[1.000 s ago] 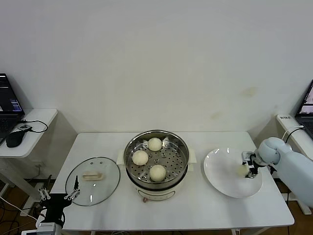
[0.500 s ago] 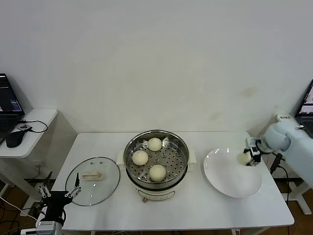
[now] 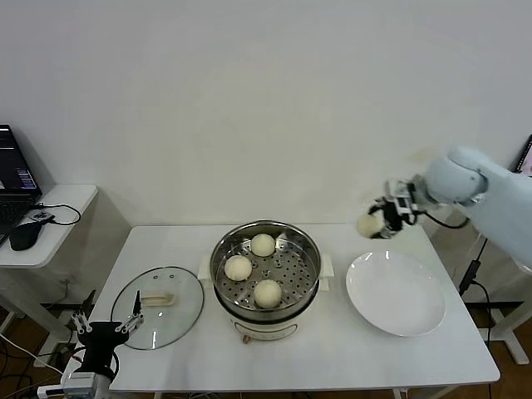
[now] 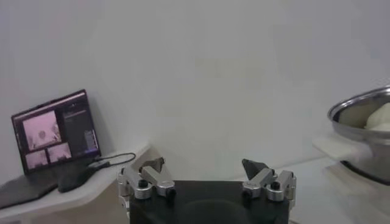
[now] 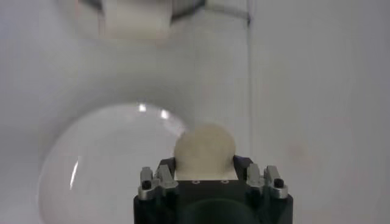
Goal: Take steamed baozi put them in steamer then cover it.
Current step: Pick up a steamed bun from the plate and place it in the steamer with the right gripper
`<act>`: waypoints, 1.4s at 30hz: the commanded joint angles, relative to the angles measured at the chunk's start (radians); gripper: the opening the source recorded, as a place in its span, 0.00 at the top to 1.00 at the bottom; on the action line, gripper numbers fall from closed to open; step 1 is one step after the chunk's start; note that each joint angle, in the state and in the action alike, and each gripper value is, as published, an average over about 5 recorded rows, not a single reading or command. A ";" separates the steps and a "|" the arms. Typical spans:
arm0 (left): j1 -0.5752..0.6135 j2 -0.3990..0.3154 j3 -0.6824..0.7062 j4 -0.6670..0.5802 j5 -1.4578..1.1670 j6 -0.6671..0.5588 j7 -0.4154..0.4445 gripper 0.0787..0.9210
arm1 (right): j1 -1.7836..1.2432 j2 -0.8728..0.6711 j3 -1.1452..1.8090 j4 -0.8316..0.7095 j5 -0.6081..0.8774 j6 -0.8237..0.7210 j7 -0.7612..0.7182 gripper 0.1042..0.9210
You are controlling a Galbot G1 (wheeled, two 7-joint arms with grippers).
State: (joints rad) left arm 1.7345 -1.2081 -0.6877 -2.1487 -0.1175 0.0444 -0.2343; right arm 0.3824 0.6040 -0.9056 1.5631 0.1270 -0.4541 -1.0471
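Note:
My right gripper (image 3: 381, 221) is shut on a cream-white baozi (image 3: 369, 224) and holds it in the air above the table, between the steamer (image 3: 265, 273) and the white plate (image 3: 396, 293). In the right wrist view the baozi (image 5: 204, 150) sits between the jaws, with the plate (image 5: 103, 164) below. Three baozi lie on the steamer's perforated tray: one at the back (image 3: 263, 244), one at the left (image 3: 238, 267), one at the front (image 3: 268, 293). The glass cover (image 3: 158, 306) lies flat on the table left of the steamer. My left gripper (image 3: 105, 327) is open and empty at the table's front left corner.
A side table (image 3: 51, 208) with a laptop (image 3: 15, 174) and mouse (image 3: 24, 235) stands at the far left. Another laptop edge shows at the far right. In the left wrist view the steamer's rim (image 4: 359, 112) shows at the right and the laptop (image 4: 55, 131) at the left.
My right gripper has lifted the baozi off the plate and carried it up and left toward the steamer. The plate now holds nothing. The left arm has barely moved.

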 commanded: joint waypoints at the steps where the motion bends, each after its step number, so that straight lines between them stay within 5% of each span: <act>1: 0.002 -0.003 -0.001 0.001 -0.035 0.005 -0.001 0.12 | 0.197 0.242 -0.201 0.084 0.294 -0.178 0.145 0.38; 14: -0.001 -0.007 -0.023 0.007 -0.031 0.001 -0.003 0.12 | 0.065 0.394 -0.267 0.025 0.317 -0.275 0.310 0.38; 42: -0.018 -0.009 -0.015 0.031 -0.015 -0.003 -0.002 0.12 | -0.021 0.361 -0.264 -0.006 0.196 -0.274 0.277 0.36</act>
State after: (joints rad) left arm 1.7169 -1.2170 -0.7042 -2.1189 -0.1332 0.0413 -0.2366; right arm 0.3705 0.9701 -1.1702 1.5449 0.3331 -0.7214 -0.7710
